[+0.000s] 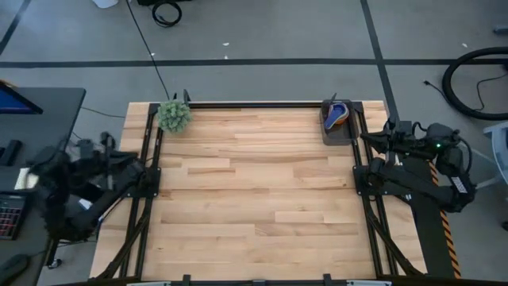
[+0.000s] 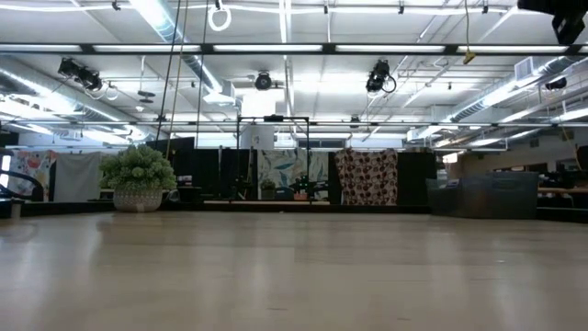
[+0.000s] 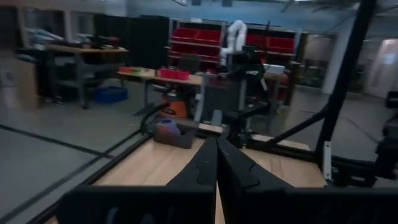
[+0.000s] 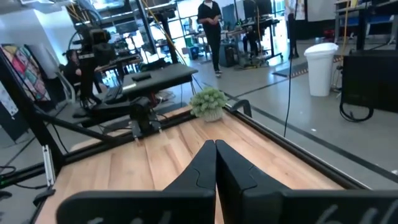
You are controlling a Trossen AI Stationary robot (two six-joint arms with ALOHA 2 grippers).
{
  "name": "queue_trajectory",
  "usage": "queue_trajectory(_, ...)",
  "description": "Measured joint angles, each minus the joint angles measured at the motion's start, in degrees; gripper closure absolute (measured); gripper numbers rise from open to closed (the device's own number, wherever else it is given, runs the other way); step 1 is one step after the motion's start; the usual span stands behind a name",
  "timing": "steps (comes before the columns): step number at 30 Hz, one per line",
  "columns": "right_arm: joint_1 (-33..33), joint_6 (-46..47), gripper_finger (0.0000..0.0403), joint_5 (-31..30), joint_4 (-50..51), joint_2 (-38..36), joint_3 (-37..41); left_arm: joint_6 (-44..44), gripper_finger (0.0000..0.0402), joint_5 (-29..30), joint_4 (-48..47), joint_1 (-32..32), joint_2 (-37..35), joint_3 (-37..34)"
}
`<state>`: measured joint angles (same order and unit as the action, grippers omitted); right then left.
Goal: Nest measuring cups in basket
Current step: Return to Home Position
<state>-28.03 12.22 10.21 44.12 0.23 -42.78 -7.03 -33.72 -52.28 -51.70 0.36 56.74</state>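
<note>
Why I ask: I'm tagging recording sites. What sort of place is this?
Probably a robotics lab or workshop in an open industrial hall: long ceiling strip lights, shelves of red parts bins, and a metal-framed wooden table.

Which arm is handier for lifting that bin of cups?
Probably the right. The right gripper sits beside the basket holding the measuring cups at the right edge of the table; the left gripper waits past the opposite edge.
</note>
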Motion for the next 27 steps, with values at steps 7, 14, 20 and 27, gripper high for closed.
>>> queue_trajectory(7,0.02,-1.67,0.0399,0.62,-4.02,0.09,4.54,-9.08,0.0398,-7.39,23.05,-0.26,0.00,-16.73)
queue_trajectory(14,0.02,-2.97,0.0398,1.72,-16.39,0.11,12.60,-14.97,0.0398,-8.14,50.33,-0.20,0.02,-34.51)
queue_trajectory(20,0.02,-3.05,0.0398,1.88,-27.25,0.11,21.77,-20.93,0.0398,-8.60,65.99,-0.19,0.02,-46.50)
queue_trajectory(27,0.02,-3.61,0.0398,3.24,-38.01,0.13,30.67,-21.29,0.0398,-8.61,72.74,1.75,0.02,-54.19)
